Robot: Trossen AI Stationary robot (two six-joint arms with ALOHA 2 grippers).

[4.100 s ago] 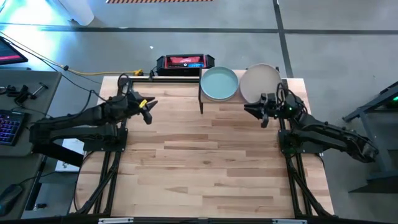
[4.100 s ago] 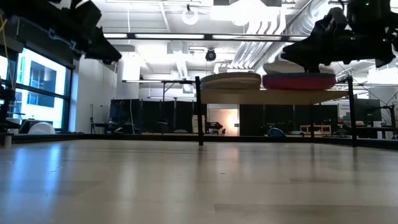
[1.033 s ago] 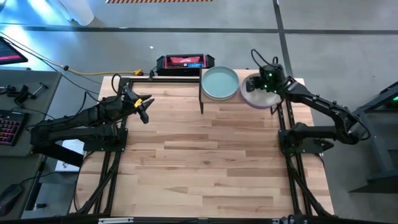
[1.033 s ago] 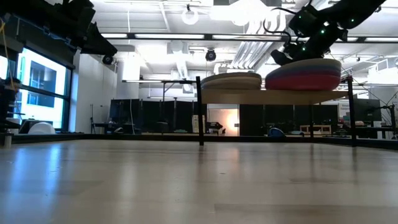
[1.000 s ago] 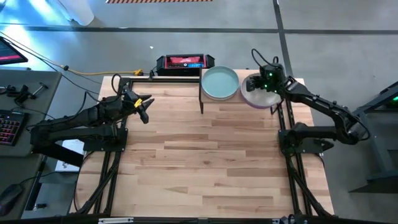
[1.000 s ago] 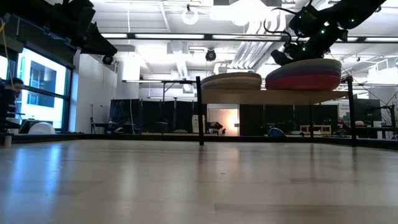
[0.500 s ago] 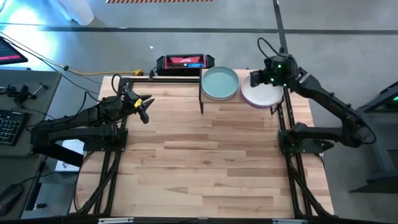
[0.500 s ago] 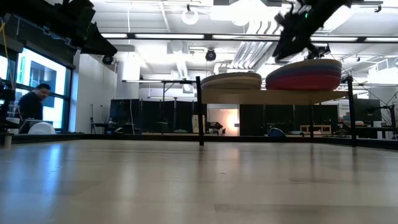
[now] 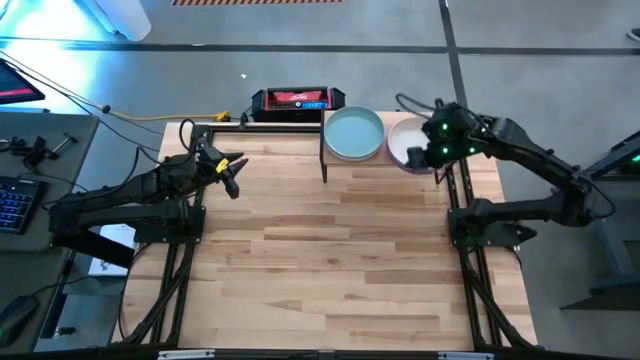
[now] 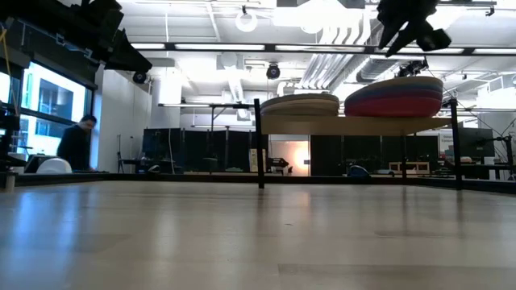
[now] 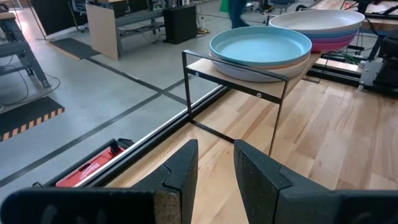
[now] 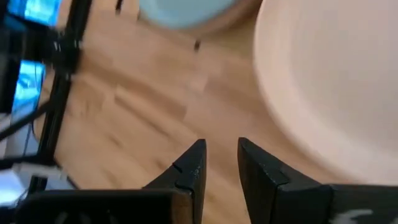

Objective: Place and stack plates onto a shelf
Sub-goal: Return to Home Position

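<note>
The shelf (image 10: 355, 123) stands at the table's far edge and carries two stacks of plates. The left stack (image 11: 261, 46) has a teal plate on top. The right stack (image 10: 393, 95) has a cream-white plate (image 12: 329, 81) on top, with pink, magenta and bluish rims below it. My right gripper (image 10: 409, 32) hovers above the right stack's near side, tipped downward, open, with nothing between its fingers (image 12: 219, 163). My left gripper (image 9: 232, 176) waits at the far left of the table, open and holding nothing, pointing toward the shelf (image 11: 214, 168).
A red and black box (image 9: 297, 100) lies beyond the table's far edge, left of the shelf. Bare wood tabletop (image 9: 330, 260) spreads between the two arms. A person (image 10: 76, 145) moves in the room far behind the table.
My right gripper has risen from the top of the right stack, tipping to point more steeply down. The stack has shifted toward the shelf's near edge.
</note>
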